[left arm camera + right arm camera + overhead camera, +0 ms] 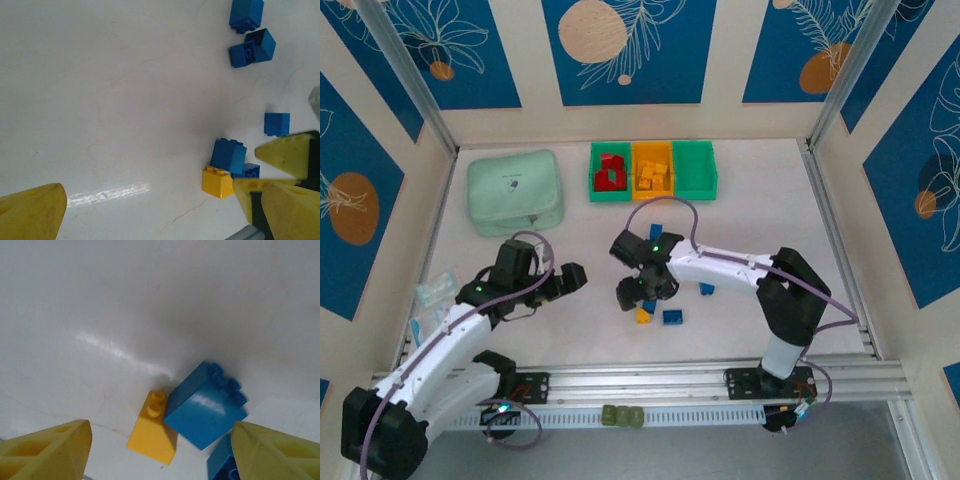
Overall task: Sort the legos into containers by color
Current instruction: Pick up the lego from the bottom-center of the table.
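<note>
Loose legos (665, 310) lie centre of the top view. In the right wrist view, a yellow brick (150, 435) lies against a blue brick (202, 410), lower middle. More blue ones are scattered just right and above in the top view.

Right tool (632, 295) is over that pair, jaws apart, fingers (50, 450) either side of the bricks, touching neither, holding nothing.

Left tool (570, 278) is left of the cluster, jaws wide, nothing held. Its wrist view has the bricks at the right edge and bare surface across the rest.

Bins (652, 192) are in a row at top centre by the back wall: left green has red bricks, orange has yellow ones, then the right green.

Open tabletop (570, 235) runs between cluster and bins, with more free on the right side. Mint box (516, 192) is upper left.

The surface is pale and glossy. A metal rail (700, 378) runs along the bottom edge. Walls (520, 60) are cream with blue panels.
</note>
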Robot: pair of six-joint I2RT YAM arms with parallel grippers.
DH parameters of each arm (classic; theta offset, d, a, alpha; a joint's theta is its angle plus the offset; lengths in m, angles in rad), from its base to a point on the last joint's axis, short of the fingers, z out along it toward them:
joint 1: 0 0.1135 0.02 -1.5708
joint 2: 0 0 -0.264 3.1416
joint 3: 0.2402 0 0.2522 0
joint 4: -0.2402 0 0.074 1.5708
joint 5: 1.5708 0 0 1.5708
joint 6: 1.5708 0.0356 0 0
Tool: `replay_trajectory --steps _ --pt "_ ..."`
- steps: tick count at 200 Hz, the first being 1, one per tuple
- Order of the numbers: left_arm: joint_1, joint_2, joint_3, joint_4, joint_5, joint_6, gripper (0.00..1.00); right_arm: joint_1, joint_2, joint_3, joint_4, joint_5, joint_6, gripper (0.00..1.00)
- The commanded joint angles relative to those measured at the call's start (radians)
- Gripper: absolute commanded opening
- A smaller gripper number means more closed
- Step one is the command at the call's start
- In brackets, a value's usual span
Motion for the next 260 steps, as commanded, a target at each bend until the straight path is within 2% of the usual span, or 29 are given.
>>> replay_trajectory --steps 1,94,183,260 --pt "0.000 -0.032 -0.020 -0.041 -0.043 -0.027 0.99 0.033 -0.017 -0.037 -0.032 0.014 0.089 0.75" --pt "0.001 -0.055 -0.026 -0.061 -0.070 -0.034 0.99 0.104 -0.019 -0.082 -0.050 0.022 0.200 0.71" --pt "0.000 -0.109 -0.032 -0.101 -0.123 -0.036 0.99 0.106 0.070 -0.031 0.010 0.116 0.239 0.56" --pt "0.001 -0.101 -0.024 -0.094 -0.117 -0.035 0.99 0.112 0.071 -0.029 0.030 0.136 0.224 0.37"
